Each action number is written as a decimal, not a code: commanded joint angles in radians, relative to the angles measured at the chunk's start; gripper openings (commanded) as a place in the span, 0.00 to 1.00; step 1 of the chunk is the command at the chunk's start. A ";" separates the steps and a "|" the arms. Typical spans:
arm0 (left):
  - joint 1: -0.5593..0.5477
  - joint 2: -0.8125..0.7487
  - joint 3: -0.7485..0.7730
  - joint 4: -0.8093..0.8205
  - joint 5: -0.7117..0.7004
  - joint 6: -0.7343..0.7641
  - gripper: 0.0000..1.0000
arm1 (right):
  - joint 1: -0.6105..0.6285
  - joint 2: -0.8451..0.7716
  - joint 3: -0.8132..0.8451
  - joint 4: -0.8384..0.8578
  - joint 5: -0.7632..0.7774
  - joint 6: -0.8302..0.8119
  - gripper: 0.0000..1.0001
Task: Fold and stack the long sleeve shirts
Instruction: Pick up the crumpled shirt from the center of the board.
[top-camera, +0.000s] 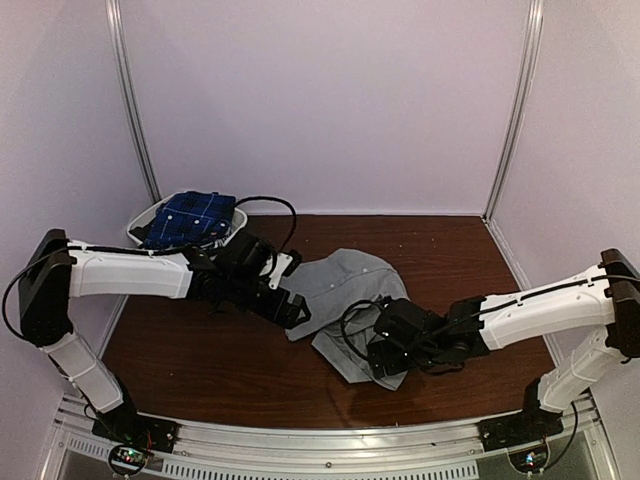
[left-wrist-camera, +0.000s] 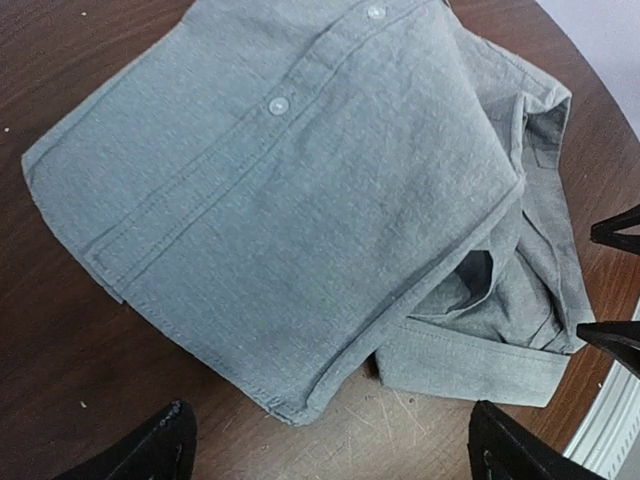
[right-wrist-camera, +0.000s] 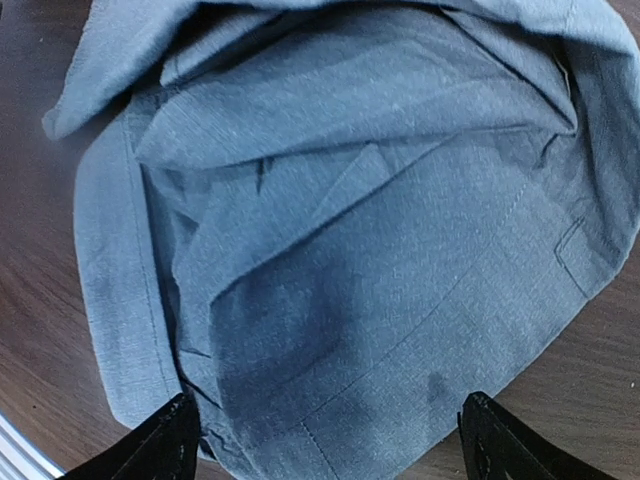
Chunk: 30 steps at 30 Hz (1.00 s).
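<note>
A plain grey shirt (top-camera: 345, 295) with small white buttons lies crumpled and partly folded in the middle of the brown table. It fills the left wrist view (left-wrist-camera: 300, 200) and the right wrist view (right-wrist-camera: 360, 230). A dark blue plaid shirt (top-camera: 190, 215) lies folded in the white basket (top-camera: 140, 222) at the back left. My left gripper (top-camera: 292, 312) is open and empty, just at the grey shirt's left edge. My right gripper (top-camera: 380, 358) is open and empty, hovering over the shirt's near right part. Its fingertips (right-wrist-camera: 175, 440) straddle the cloth.
The table's near edge has a metal rail (top-camera: 330, 445). White walls and two upright posts (top-camera: 135, 100) close in the back and sides. Bare wood (top-camera: 200, 360) shows at the front left of the table and at the back right.
</note>
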<state>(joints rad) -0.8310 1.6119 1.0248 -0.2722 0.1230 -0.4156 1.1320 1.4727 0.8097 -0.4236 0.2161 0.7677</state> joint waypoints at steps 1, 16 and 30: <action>-0.054 0.084 0.028 0.052 -0.029 0.040 0.97 | 0.037 0.030 -0.034 -0.012 0.050 0.140 0.91; -0.095 0.319 0.185 0.022 -0.347 -0.034 0.58 | 0.068 0.103 -0.144 0.142 -0.041 0.250 0.63; -0.124 0.116 0.131 -0.003 -0.424 -0.050 0.00 | -0.070 -0.055 0.007 -0.084 0.251 0.162 0.00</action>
<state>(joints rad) -0.9363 1.7771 1.1717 -0.2829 -0.2794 -0.4671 1.0958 1.4837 0.7876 -0.4534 0.3637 0.9653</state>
